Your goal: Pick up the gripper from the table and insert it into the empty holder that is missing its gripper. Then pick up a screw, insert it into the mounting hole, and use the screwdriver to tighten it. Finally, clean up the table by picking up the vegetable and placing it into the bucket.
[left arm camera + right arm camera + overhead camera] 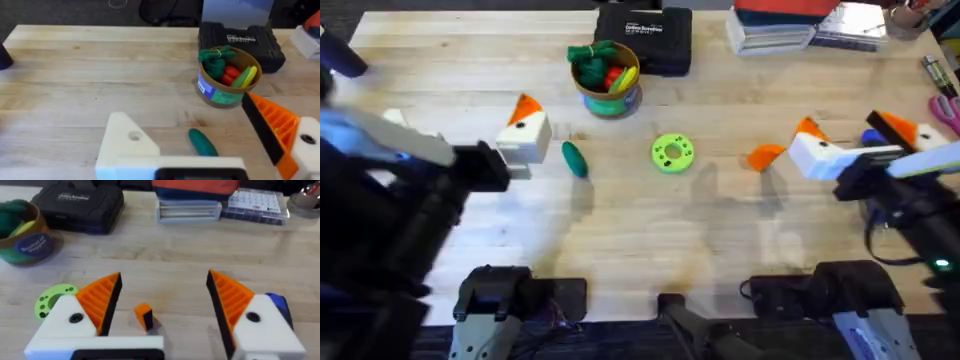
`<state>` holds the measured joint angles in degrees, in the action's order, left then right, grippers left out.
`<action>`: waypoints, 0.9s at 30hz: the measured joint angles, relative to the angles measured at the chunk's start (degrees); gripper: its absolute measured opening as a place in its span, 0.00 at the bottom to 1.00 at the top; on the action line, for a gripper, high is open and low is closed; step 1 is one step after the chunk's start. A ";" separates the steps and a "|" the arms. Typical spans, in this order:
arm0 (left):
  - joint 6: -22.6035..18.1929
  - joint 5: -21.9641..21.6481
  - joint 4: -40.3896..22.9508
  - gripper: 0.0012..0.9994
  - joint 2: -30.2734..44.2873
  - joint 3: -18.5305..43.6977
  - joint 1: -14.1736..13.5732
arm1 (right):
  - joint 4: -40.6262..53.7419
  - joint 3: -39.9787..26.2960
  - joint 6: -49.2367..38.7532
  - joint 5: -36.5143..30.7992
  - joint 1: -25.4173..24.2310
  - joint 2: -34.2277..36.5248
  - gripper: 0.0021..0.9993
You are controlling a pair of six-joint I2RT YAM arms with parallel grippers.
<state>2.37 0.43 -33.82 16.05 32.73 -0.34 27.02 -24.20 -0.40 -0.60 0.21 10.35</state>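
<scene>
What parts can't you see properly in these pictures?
- Blue pen-shaped screwdriver: right wrist view, mostly hidden behind the gripper's white block.
- Screws: too small to find.
- Left arm: overhead, blurred close under the camera.

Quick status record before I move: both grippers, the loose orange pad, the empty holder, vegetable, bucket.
left gripper: open, one orange pad only
empty holder: bare white block on the left gripper
right gripper: open, both orange pads on
loose orange gripper: on the table, right in front of the right gripper
vegetable: on the table beside the left gripper
bucket: upright, toy vegetables inside
</scene>
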 joint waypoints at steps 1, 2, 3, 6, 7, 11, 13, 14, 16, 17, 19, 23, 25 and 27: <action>0.02 0.11 -2.48 0.98 2.48 3.00 0.00 | 2.99 -3.25 0.02 0.00 0.00 1.98 0.99; 0.03 0.35 -4.87 0.98 4.92 5.64 0.00 | 5.28 -5.77 0.03 0.00 0.00 3.54 0.99; 0.04 0.69 -6.64 0.98 7.44 7.95 0.00 | 7.59 -8.56 0.02 0.02 0.00 5.42 0.99; 0.04 1.55 -7.35 0.98 13.42 11.50 0.00 | 10.10 -12.92 0.04 0.00 0.00 8.76 0.99; 0.04 1.96 -7.67 0.98 15.06 11.98 0.00 | 10.16 -13.49 0.04 0.00 0.00 9.35 0.99; 0.04 4.33 -11.71 0.98 18.88 12.20 0.00 | 10.95 -13.73 0.04 0.00 0.00 9.79 0.99; 0.21 5.09 -12.01 0.96 19.94 12.20 0.00 | 10.95 -13.73 0.04 0.00 0.00 9.79 0.99; 0.31 5.65 -12.20 0.78 20.37 12.20 0.00 | 10.95 -13.73 0.04 0.00 0.00 9.79 0.99; 0.44 6.22 -12.26 0.48 20.77 12.20 0.00 | 10.95 -13.73 0.04 0.00 0.00 9.79 0.99; 0.45 6.46 -12.14 0.31 20.77 12.20 0.00 | 10.95 -13.73 0.04 0.00 0.00 9.79 0.99; 0.08 7.40 -10.96 0.21 20.75 12.20 0.00 | 10.95 -13.73 0.04 0.00 0.00 9.79 0.99; 0.29 15.10 -7.39 0.82 20.70 12.20 0.00 | 10.95 -13.73 0.04 0.00 0.00 9.79 0.99; 0.65 19.98 -3.26 0.98 20.70 12.20 0.00 | 10.95 -13.73 0.04 0.00 0.00 9.79 0.99; 0.69 26.92 2.75 0.99 20.70 12.20 0.00 | 10.95 -13.73 0.04 0.00 0.00 9.79 0.99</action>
<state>3.06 27.35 -31.07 36.75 44.93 -0.34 37.98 -37.93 -0.36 -0.60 0.21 20.14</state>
